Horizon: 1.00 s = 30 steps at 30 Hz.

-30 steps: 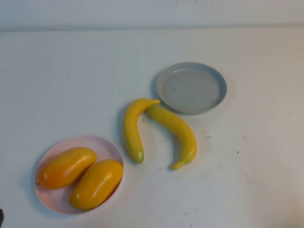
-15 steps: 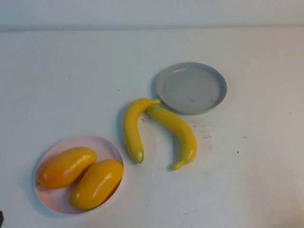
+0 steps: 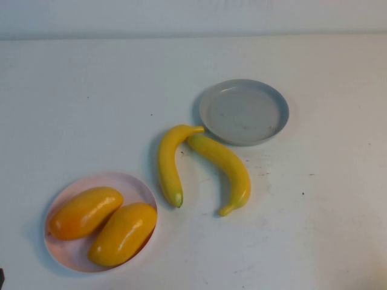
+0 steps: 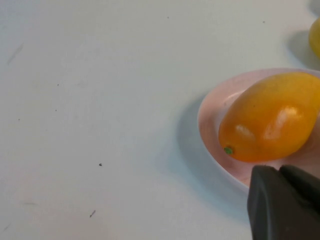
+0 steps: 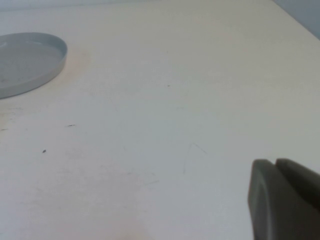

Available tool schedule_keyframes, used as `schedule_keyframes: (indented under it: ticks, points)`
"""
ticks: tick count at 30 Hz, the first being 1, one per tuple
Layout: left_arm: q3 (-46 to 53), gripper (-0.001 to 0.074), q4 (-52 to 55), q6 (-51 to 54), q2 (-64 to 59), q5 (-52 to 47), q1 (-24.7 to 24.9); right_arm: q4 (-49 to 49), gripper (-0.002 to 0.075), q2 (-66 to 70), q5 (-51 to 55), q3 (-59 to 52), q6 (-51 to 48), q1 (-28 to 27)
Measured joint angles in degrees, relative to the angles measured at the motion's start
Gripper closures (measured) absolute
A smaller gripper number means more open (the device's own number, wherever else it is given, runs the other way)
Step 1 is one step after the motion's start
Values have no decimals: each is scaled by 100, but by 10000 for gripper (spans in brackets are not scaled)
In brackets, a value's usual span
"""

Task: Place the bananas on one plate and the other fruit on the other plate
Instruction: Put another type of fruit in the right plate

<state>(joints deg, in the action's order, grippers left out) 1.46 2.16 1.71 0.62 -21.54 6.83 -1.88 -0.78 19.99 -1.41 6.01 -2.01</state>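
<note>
Two yellow bananas lie on the white table side by side, one (image 3: 169, 163) on the left and one (image 3: 227, 169) on the right, their top ends touching near the empty grey plate (image 3: 243, 112). Two orange-yellow mango-like fruits (image 3: 84, 211) (image 3: 124, 234) lie in the pale pink plate (image 3: 136, 184) at the front left. My left gripper (image 4: 280, 170) is shut and empty, just off the pink plate's rim (image 4: 210, 130), near one fruit (image 4: 270, 117). My right gripper (image 5: 275, 162) is shut and empty over bare table, well away from the grey plate (image 5: 25, 60). Only a sliver of my left gripper shows in the high view.
The table's far edge meets a pale wall at the back (image 3: 193, 36). A yellow banana end (image 4: 316, 37) shows at the border of the left wrist view. Bare table surface lies to the right of the bananas (image 3: 326, 199).
</note>
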Motion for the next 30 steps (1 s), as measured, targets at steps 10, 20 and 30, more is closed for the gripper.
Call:
schedule_keyframes:
  ticks: [10,20,30]
  points:
    - [0,739,0,0,0,0,0,1348,743,0,-1328,0,0,0]
    - [0,739,0,0,0,0,0,2584,743,0,-1240,155,252,0]
    - [0,739,0,0,0,0,0,2830,743,1963,2646,2785,-273,0]
